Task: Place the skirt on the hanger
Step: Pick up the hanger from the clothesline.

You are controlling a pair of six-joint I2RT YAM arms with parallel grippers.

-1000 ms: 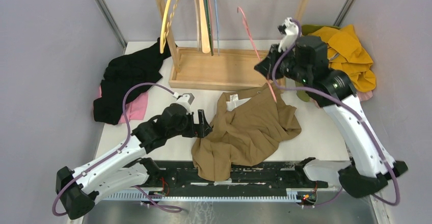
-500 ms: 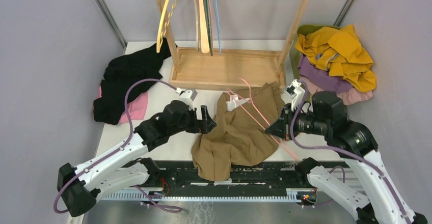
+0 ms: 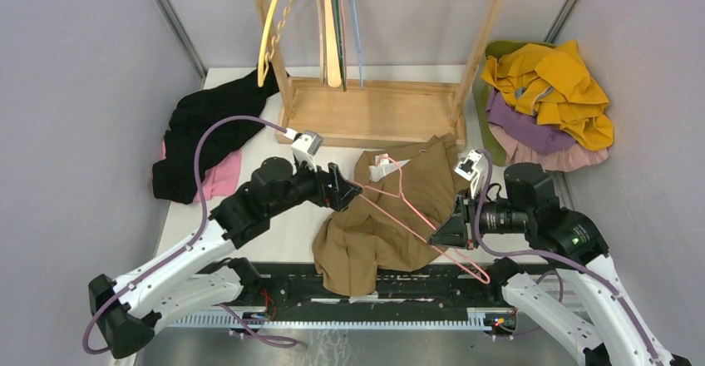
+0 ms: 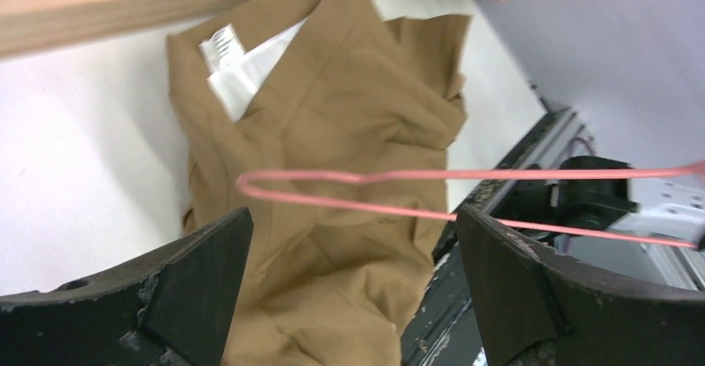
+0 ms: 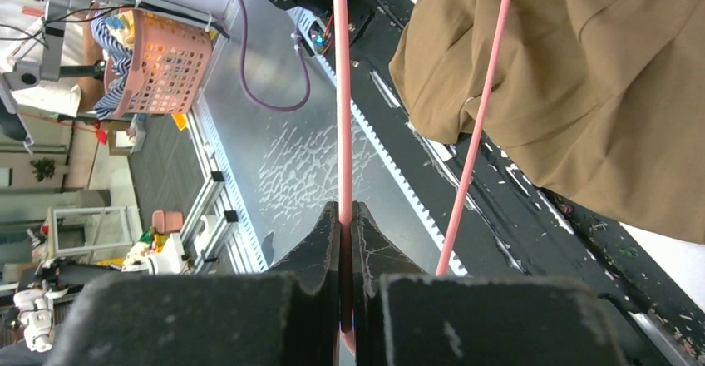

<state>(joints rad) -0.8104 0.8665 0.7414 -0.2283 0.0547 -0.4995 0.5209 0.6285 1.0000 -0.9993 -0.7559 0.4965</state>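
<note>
A tan skirt point(image 3: 391, 216) lies crumpled on the white table in front of the wooden rack, with a white label at its waist; it also shows in the left wrist view point(image 4: 332, 175). My right gripper point(image 3: 441, 234) is shut on a thin pink wire hanger point(image 3: 399, 208) and holds it above the skirt, one end reaching toward my left gripper. In the right wrist view the pink wire point(image 5: 342, 133) runs straight out of the shut fingers. My left gripper point(image 3: 345, 193) is open at the skirt's left edge, with the hanger's end point(image 4: 332, 191) just ahead of its jaws.
A wooden rack point(image 3: 366, 108) with several hangers stands at the back. Black and pink clothes point(image 3: 199, 133) lie at the left. A yellow and purple pile point(image 3: 549, 100) lies at the back right. A black rail point(image 3: 374, 291) runs along the near edge.
My right arm has swung down from the rack with the pink hanger and brought it low over the skirt. My left gripper has moved right toward the hanger's end.
</note>
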